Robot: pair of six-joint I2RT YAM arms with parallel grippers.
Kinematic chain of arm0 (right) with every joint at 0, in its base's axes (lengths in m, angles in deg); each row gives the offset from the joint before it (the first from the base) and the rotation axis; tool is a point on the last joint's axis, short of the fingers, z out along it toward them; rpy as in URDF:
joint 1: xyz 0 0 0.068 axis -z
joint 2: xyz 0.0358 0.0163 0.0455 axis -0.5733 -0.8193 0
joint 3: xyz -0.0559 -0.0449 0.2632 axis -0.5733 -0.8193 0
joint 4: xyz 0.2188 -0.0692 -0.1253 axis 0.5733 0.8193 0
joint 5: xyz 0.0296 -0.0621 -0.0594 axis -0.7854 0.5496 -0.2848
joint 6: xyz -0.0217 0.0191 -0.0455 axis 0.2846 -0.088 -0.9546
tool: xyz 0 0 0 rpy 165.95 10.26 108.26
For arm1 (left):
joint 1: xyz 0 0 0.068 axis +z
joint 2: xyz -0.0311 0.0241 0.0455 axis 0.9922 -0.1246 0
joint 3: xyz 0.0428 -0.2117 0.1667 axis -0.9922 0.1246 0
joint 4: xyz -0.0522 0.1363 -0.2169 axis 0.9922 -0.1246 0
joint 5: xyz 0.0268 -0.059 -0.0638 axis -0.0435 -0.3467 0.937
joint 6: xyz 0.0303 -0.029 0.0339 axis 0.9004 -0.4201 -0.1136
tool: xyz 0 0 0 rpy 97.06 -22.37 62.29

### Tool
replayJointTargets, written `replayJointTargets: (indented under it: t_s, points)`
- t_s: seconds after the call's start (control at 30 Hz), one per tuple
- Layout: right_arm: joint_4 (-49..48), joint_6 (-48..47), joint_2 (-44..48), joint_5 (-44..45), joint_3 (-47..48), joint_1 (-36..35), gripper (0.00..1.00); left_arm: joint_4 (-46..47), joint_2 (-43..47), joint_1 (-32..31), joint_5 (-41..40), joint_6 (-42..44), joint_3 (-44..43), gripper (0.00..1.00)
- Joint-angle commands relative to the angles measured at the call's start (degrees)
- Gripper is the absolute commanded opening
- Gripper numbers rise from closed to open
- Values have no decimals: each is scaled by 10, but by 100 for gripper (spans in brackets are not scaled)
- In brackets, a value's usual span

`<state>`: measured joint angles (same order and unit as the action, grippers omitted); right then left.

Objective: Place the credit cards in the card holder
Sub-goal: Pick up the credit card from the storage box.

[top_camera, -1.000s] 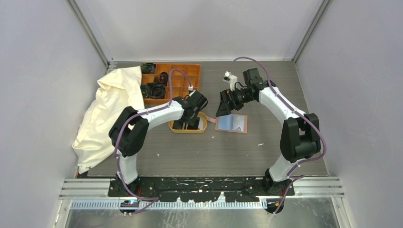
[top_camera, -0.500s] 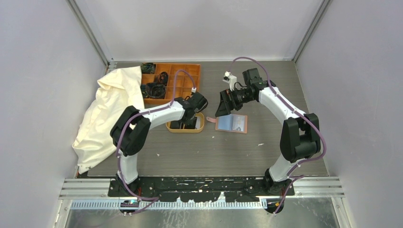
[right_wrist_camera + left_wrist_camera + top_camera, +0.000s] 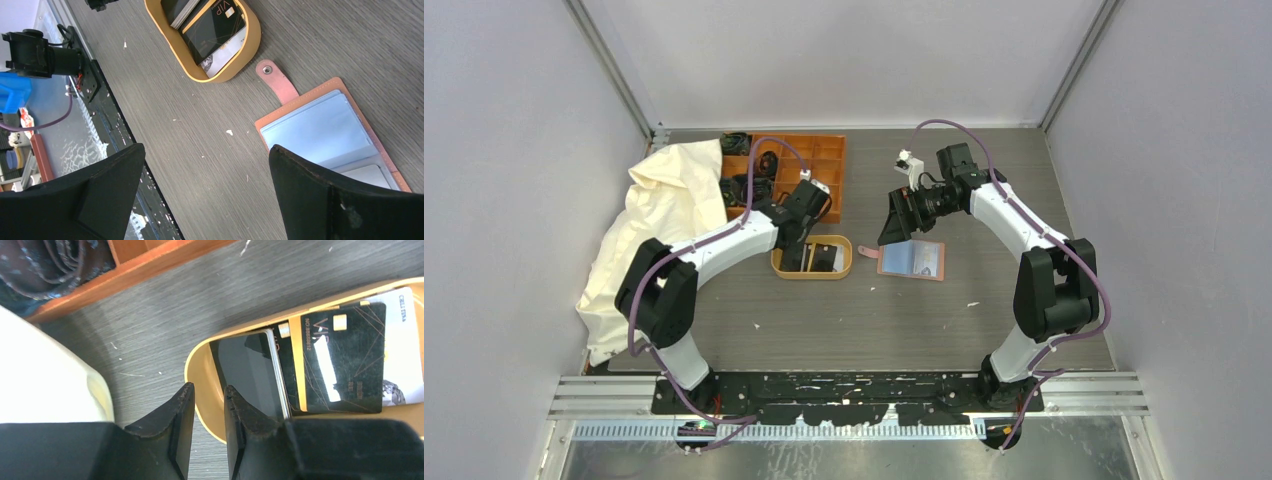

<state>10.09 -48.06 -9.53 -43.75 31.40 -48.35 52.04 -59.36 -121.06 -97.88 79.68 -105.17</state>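
Several credit cards (image 3: 345, 360), mostly black with one white, lie in an oval wooden tray (image 3: 200, 375); one dark card (image 3: 247, 375) leans at its left end. My left gripper (image 3: 209, 386) is raised above the tray's left end, its jaws slightly open and empty. From above, the left gripper (image 3: 790, 254) is at the left end of the tray (image 3: 812, 272). The card holder (image 3: 912, 260) lies open on the table, pale lining up. The right gripper (image 3: 894, 228) hangs open just left of it. In the right wrist view the card holder (image 3: 320, 135) lies beside the right gripper (image 3: 206, 149).
An orange compartment box (image 3: 809, 160) with dark coiled items stands behind the tray. A cream cloth (image 3: 654, 240) is heaped at the left, close to my left fingers (image 3: 40, 380). The table's near edge and black rail (image 3: 85, 75) show in the right wrist view.
The left jaws have narrowed and lifted clear of the tray rim, empty. The left arm has swung left and back, and the tray has slid slightly left. The right arm has not moved.
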Motion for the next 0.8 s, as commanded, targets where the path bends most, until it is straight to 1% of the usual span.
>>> replayJointTargets:
  t_s: [0.0,0.07,0.13,0.2,0.27,0.37,0.43,0.53,0.63,0.77]
  points:
    - [2,-2,9,-22,11,3,100,38,40,16,99,-16,29,32]
    - [-2,2,8,-32,8,3,99,57,61,26,118,-30,48,40]
    - [-22,21,9,-38,0,0,99,83,92,41,134,-44,77,43]
    - [-45,40,10,-42,-13,-8,100,125,139,79,171,-66,121,46]
    - [-63,52,8,-36,-19,-23,100,181,205,126,218,-96,176,52]
    - [-75,60,0,-7,-13,-58,99,249,258,194,264,-138,248,61]
    - [-83,69,-11,15,-1,-86,99,259,259,230,327,-153,266,62]
    - [-100,97,-34,53,25,-127,99,266,234,252,383,-166,266,61]
    - [-153,167,-58,80,45,-159,97,275,207,256,403,-178,263,60]
    - [-230,256,-94,138,69,-193,96,266,169,256,401,-187,251,58]
